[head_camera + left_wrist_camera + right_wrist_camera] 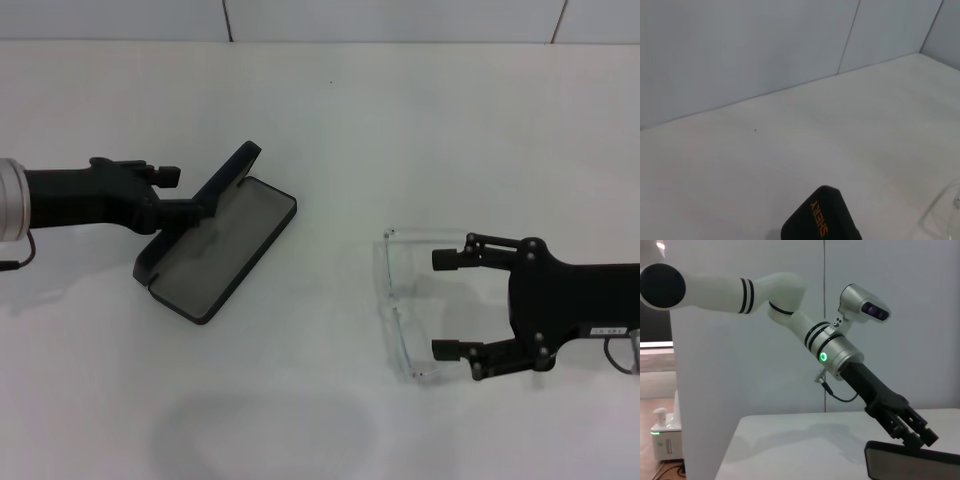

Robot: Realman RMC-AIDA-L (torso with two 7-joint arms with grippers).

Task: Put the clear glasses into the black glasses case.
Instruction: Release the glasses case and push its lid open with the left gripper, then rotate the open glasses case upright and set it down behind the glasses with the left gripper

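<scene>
The black glasses case (pixel 215 250) lies open at the left middle of the white table, grey lining up and lid raised. My left gripper (pixel 198 206) is closing on the lid's edge. The left wrist view shows a lid corner (pixel 820 220) with orange lettering, and the right wrist view shows the left gripper (pixel 910 432) on the lid (pixel 915 466). The clear glasses (pixel 392 300) lie on the table at the right, lens toward the case. My right gripper (pixel 440 304) is open above the table, its fingertips over the space between the glasses' arms, just behind the lens.
The white table (pixel 330 120) runs back to a pale panelled wall (pixel 400 18). Bare tabletop separates the case and the glasses. An edge of the glasses (pixel 945 210) shows in the left wrist view.
</scene>
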